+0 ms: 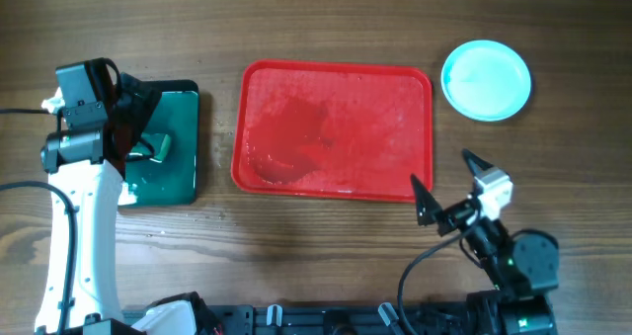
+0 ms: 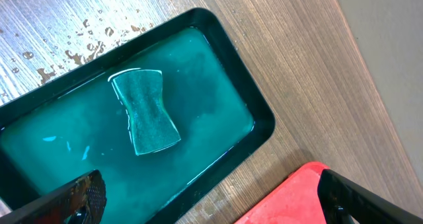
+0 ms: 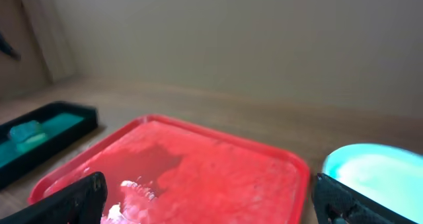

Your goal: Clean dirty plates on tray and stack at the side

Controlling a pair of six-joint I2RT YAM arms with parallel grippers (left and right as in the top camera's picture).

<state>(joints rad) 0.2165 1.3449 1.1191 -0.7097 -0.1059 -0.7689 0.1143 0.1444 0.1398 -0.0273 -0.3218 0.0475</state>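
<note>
The tray (image 1: 336, 127) lies bare and wet, the plates (image 1: 485, 79) set aside on the desk (image 1: 296, 266), turquoise one topmost; so both tools gape released, left tool (image 2: 211, 176) above the sponge (image 2: 144, 112), right tool (image 1: 440, 169) near the tray

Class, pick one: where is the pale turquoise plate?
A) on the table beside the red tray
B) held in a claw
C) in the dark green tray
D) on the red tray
A: overhead, the turquoise plate rests on the table, apart from the right rim of the red tray.
</note>
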